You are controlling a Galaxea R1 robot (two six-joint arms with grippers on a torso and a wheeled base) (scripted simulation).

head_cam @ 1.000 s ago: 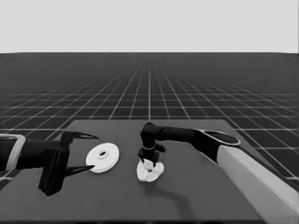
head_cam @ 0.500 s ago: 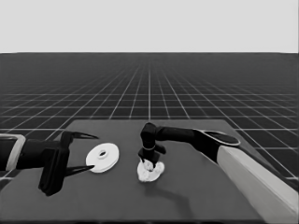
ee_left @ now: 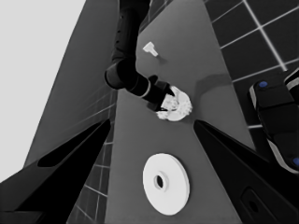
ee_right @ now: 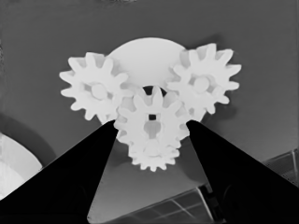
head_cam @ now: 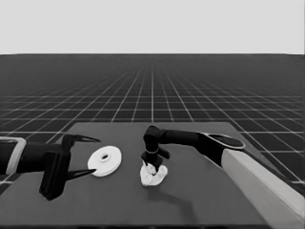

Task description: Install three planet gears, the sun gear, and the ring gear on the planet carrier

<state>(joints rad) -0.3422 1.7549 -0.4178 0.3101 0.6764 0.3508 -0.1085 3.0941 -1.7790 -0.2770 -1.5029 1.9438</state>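
Head view: the dark tabletop point(head_cam: 209, 200) carries two white groups. The larger round part point(head_cam: 105, 161), a thick smooth disc with a small central hole, lies flat toward the left. Just beside it stands the waiting left end effector point(head_cam: 82, 156), its two long pointed fingers spread wide and holding nothing. The right arm reaches in from the right, and the right end effector point(head_cam: 151, 165) points down onto a knobbly white cluster point(head_cam: 153, 175) near the middle of the tabletop.

Left wrist view: the larger round part point(ee_left: 166, 183) lies between the left end effector's open wedges without touching them. Farther off, the right arm's black wrist meets the cluster point(ee_left: 176, 108). A thin white piece point(ee_left: 150, 48) lies alone beyond it, well apart.

Right wrist view: the smaller round part point(ee_right: 145, 58), flat and smooth, lies under four toothed gears. Two planet gears point(ee_right: 96, 92) point(ee_right: 203, 83) sit on its left and right, and a third point(ee_right: 153, 157) is partly hidden below the centre. The sun gear point(ee_right: 150, 117), with a small square bore, sits in the middle, its teeth overlapping the others from above. The right end effector point(ee_right: 151, 122) has its fingers flanking the sun gear at the tooth edges, widely parted; whether they grip it cannot be told.
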